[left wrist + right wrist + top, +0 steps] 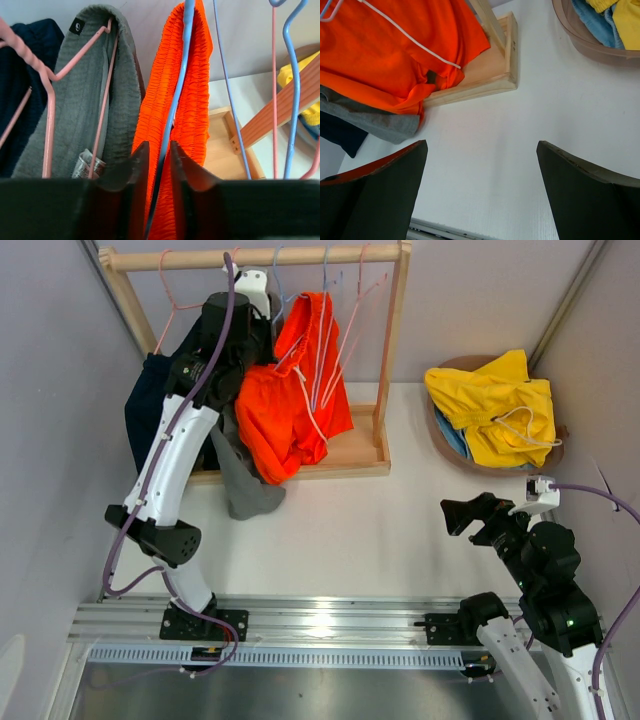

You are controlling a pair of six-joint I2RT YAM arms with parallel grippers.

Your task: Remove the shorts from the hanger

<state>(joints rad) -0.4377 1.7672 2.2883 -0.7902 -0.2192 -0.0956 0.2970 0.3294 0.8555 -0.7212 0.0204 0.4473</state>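
Observation:
The orange shorts [290, 400] hang on a blue hanger [181, 75] on the wooden rack [255, 256]. My left gripper [258, 298] is up at the rack. In the left wrist view its jaws [159, 146] stand closed to a narrow gap, pinching the orange waistband [196, 90] with the hanger wire between them. The grey shorts [80, 110] hang on a pink hanger [47, 105] to the left, with the navy shorts [150, 405] beyond. The yellow shorts [495, 405] and light blue shorts [595, 22] lie in the basket. My right gripper [470, 515] [481, 150] is open and empty above the table.
The brown basket [448, 455] stands at the back right. The rack's wooden base [490, 75] lies on the table under the orange shorts. Several empty pink and blue hangers [295, 75] hang at the rack's right end. The grey shorts' leg [250, 495] drapes onto the table.

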